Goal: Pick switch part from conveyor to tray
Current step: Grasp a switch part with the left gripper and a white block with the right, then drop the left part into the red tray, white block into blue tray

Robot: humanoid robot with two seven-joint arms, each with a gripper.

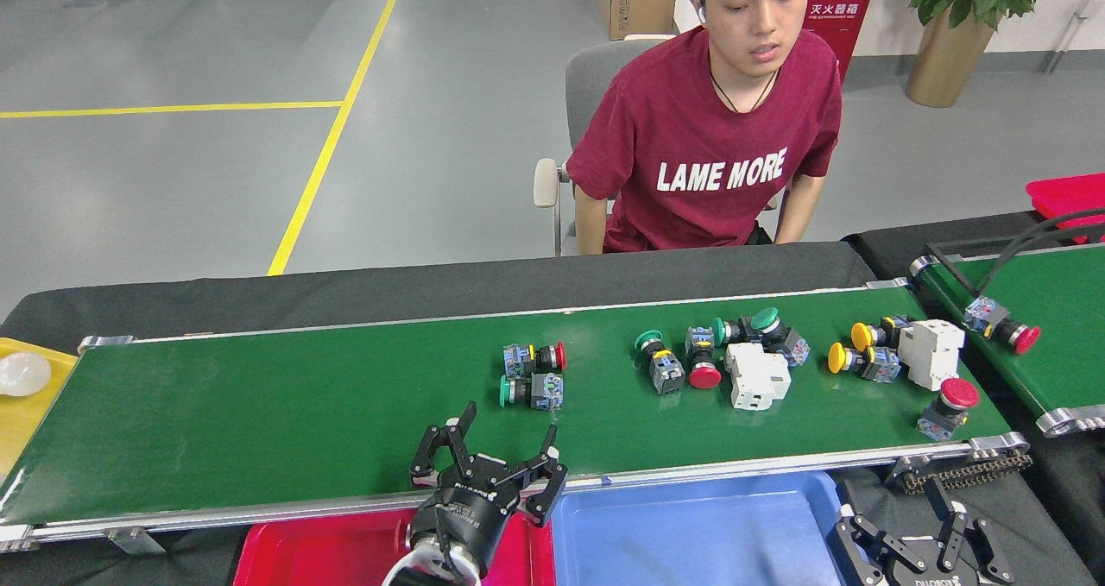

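The conveyor (259, 413) is a long dark-green belt with silver rails, and it carries several switch parts. Nearest to me lie a green-button switch part (528, 391) and a red-button one (537, 357), side by side. My left gripper (509, 424) stands open over the belt's near rail, just below the green-button part and not touching it. The red tray (328, 551) lies under that arm, the blue tray (691, 526) to its right. My right gripper (906, 530) sits low at the bottom right, open and empty.
Further right on the belt lie a cluster of switch parts (704, 353) around a white breaker (756, 376), yellow-button parts (863, 353) and a red mushroom switch (948, 403). A second green belt (1036, 301) stands at the right, a yellow tray (22, 413) with a bulb (22, 372) at the left. A person (716, 146) sits behind the table.
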